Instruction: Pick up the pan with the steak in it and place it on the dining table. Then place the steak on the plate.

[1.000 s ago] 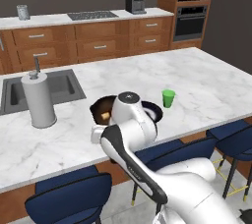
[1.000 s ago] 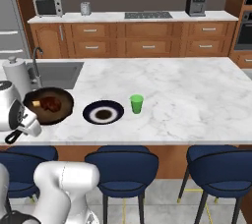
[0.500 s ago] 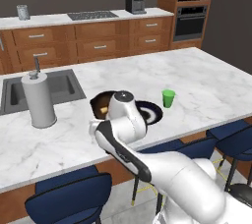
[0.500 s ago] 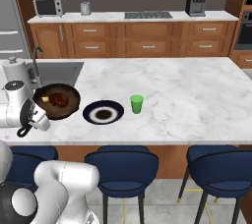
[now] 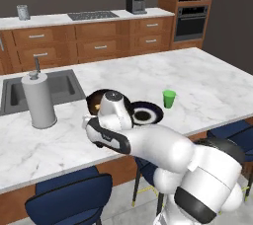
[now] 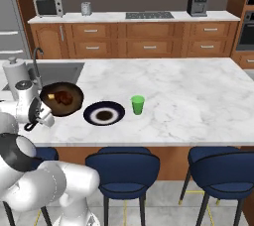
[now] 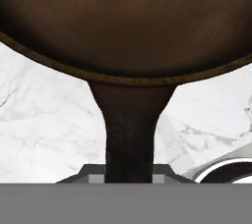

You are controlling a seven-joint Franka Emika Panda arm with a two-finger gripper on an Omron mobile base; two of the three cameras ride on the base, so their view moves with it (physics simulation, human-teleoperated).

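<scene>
Pan [image 7: 126,26] handle clamped in hand [image 6: 43,119]

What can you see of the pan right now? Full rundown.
The pan is a small round black skillet that looks like cast iron, brownish inside, level over the dining table near its front edge, just left of the plate. The steak lies inside it. Its short dark handle runs back into the gripper, which is shut on it. Whether its base touches the marble I cannot tell.
</scene>
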